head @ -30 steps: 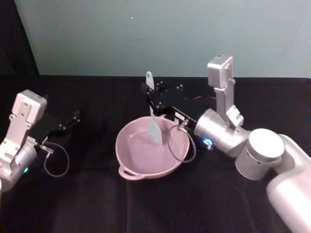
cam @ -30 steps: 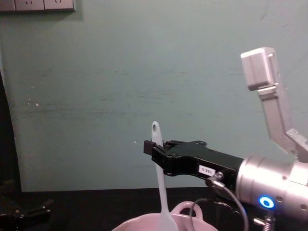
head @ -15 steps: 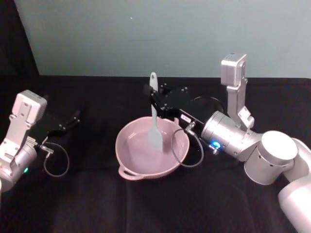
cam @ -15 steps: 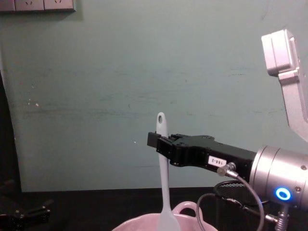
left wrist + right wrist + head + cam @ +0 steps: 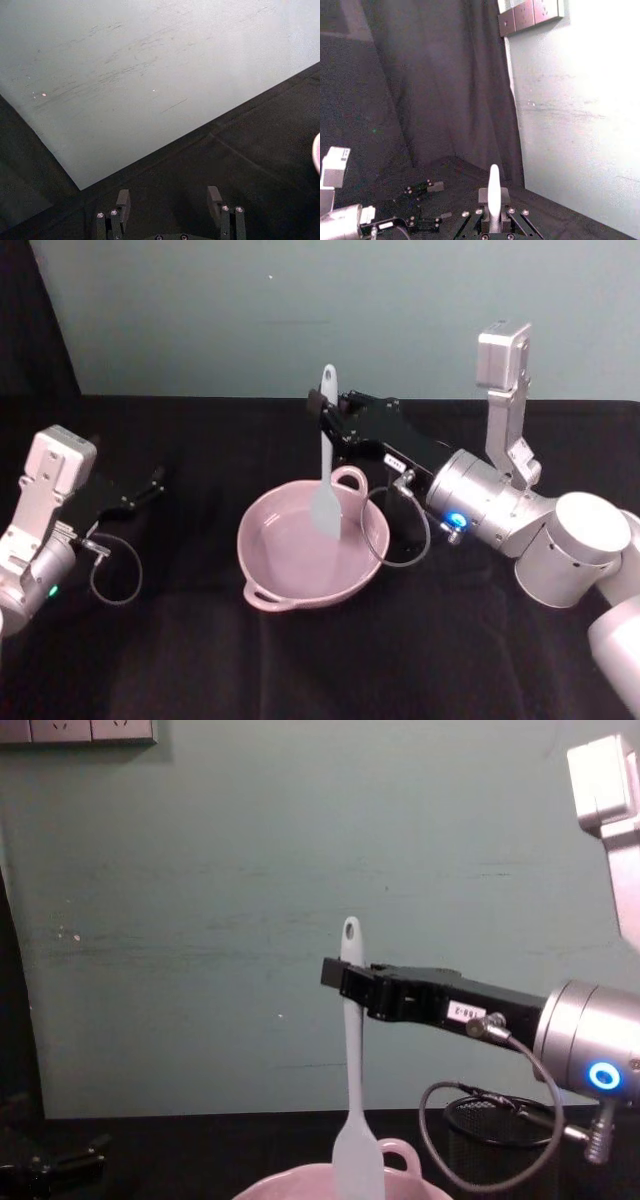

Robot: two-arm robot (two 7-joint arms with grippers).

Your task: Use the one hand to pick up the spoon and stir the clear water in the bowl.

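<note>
One arm is at work: the right gripper (image 5: pixel 322 412), a black two-finger pincer with a small white label on a silver cylindrical arm with a blue ring light, reaches in from the right above the table. It is clamped on the upper handle of the long slim white plastic spoon (image 5: pixel 326 455), just below the oval hole at the handle's end. The spoon hangs nearly upright, its flat spatula-like head lowered into the wide pale pink ceramic bowl (image 5: pixel 248 545), toward the bowl's far side and near a small loop handle on the rim. Whether the head touches the water cannot be told; in the chest view it runs off the picture's bottom edge. The bowl stands at the middle of the black cloth-covered table (image 5: pixel 200 660). A black wire-mesh cylindrical cup (image 5: pixel 490 1118) stands to the bowl's right, under the right arm. The left gripper (image 5: pixel 153 481) rests low at the table's left, well apart from the bowl, its fingers (image 5: pixel 123 201) spread with nothing between them.
</note>
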